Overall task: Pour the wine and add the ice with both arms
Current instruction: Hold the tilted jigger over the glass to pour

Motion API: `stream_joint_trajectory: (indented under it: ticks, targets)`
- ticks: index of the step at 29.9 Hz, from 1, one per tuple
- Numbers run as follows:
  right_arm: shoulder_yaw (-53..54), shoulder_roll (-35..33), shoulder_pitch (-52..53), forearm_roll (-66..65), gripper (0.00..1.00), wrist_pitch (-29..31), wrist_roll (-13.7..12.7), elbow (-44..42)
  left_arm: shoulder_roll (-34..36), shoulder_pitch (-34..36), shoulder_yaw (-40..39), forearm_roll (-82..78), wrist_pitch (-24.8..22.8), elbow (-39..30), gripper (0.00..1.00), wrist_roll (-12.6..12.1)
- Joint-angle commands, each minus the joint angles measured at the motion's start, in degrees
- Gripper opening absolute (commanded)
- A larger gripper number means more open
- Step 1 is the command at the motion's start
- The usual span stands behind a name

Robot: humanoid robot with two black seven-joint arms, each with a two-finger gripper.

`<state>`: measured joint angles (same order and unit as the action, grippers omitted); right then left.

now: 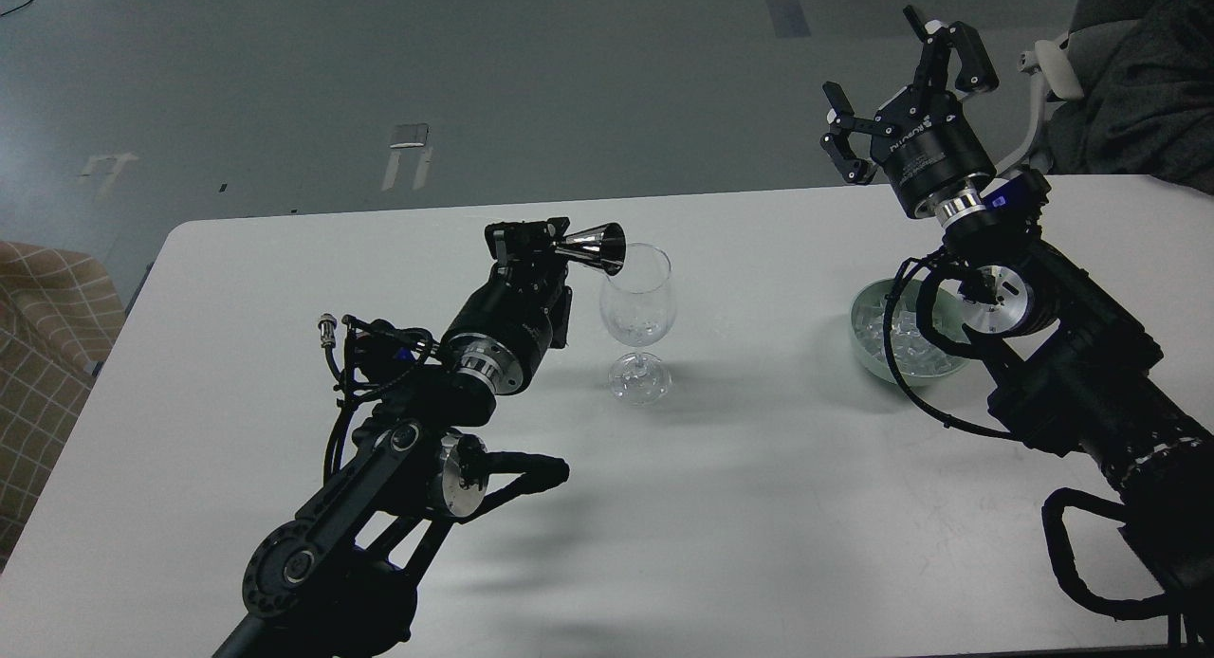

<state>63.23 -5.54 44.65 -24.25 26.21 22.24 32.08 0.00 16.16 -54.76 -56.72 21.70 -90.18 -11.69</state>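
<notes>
My left gripper (555, 243) is shut on a small shiny metal jigger (595, 247), held on its side with its mouth at the left rim of a clear stemmed glass (639, 319) standing mid-table. The wine is too clear to make out in the glass. My right gripper (901, 82) is open and empty, raised above the table's far right edge. Below it a pale green bowl (868, 347) holds a heap of clear ice cubes (912, 347), partly hidden by my right arm's cable and wrist.
The white table (740, 506) carries only the glass and the bowl. A checked fabric seat (38, 336) stands off the left edge. A chair with dark cloth (1129, 80) stands behind the far right corner. Grey floor lies beyond.
</notes>
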Motion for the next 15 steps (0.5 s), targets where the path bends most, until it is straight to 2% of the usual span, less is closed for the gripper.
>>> stream_joint_trajectory:
  ticks: [1, 15]
  targets:
    - [0.1, 0.0, -0.2, 0.0, 1.00, 0.0, 0.0, 0.0, 0.0, 0.3, 0.0, -1.8, 0.0, 0.0, 0.00, -0.1]
    - [0.1, 0.0, -0.3, 0.0, 1.00, 0.0, 0.0, 0.0, 0.0, 2.1, 0.0, -2.2, 0.0, -0.2, 0.00, -0.6]
